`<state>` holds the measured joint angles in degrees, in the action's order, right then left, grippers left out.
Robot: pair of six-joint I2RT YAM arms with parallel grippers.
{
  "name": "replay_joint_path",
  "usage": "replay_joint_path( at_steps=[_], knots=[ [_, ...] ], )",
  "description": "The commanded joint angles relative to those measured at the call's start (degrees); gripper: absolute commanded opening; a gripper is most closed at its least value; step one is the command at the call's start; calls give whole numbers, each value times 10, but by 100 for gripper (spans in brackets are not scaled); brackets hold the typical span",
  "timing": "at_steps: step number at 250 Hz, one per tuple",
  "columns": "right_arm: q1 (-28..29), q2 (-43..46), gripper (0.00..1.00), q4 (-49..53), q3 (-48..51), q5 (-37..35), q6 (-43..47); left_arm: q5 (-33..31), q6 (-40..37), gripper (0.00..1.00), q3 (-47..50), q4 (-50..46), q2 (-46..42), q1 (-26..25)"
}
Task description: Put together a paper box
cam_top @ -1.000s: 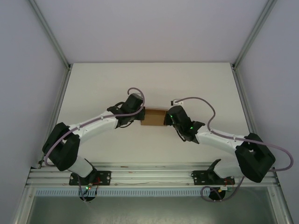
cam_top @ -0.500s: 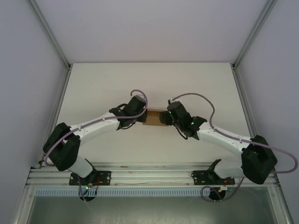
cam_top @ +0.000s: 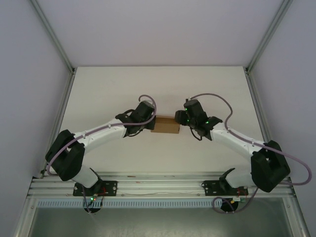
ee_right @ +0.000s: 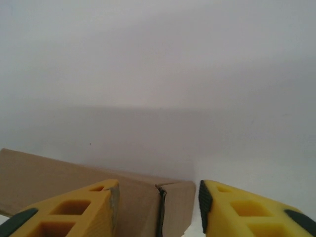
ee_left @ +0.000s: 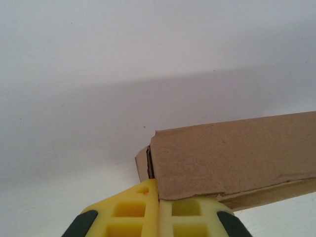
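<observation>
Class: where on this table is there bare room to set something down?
Bare: the table beyond the paper box, and the near strip before the rail. Crowded: mid-table, left claw and right claw at the box.

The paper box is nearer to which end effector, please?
Left. The left end effector is shut on one end of the paper box; the right end effector is open beside the opposite corner.

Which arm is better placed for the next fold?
Probably right: the right hand is open at the plain brown cardboard box, free to move; the left hand is shut on its other end.
</observation>
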<state>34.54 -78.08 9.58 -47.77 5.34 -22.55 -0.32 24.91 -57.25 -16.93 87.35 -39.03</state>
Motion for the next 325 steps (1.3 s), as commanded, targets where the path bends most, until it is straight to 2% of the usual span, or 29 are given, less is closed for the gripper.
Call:
replay_joint_path(
  at_steps=[1, 21, 59, 89, 106, 131, 161, 185, 232, 247, 277, 299, 325],
  knots=[
    [-2, -18, 43, -5, 28, 23, -28, 36, -25, 17, -1, -86, 9, -9],
    [-1, -25, 39, -23, 51, 26, -43, 57, -36, 36, -14, -91, -17, -9],
    [-2, -33, 38, -60, 89, 36, -70, 68, -46, 47, -41, -118, -62, -8],
    [-2, -34, 37, -67, 106, 28, -73, 38, -30, 70, -56, -127, -70, -3],
    [-2, -30, 36, -67, 109, 26, -70, 41, -17, 75, -62, -120, -59, 9],
    [-1, -25, 35, -73, 116, 28, -66, 59, 3, 77, -68, -102, -32, 37],
    [-2, -22, 35, -70, 116, 19, -63, 118, 13, 73, -51, -57, -3, 69],
    [-2, -23, 35, -72, 119, 14, -63, 130, 18, 67, -24, -30, 9, 83],
    [-5, -31, 29, -99, 152, 6, -75, 182, 51, 40, 80, 77, 14, 104],
    [-9, -36, 26, -133, 175, 17, -78, 195, 64, 31, 128, 128, 10, 105],
    [-9, -54, 18, -219, 226, 31, -77, 244, 94, 22, 215, 236, 14, 104],
    [-9, -72, 14, -296, 263, 43, -71, 245, 96, 15, 260, 285, 17, 104],
    [-9, -88, 10, -387, 304, 44, -73, 254, 78, 13, 285, 319, 13, 99]
  ],
)
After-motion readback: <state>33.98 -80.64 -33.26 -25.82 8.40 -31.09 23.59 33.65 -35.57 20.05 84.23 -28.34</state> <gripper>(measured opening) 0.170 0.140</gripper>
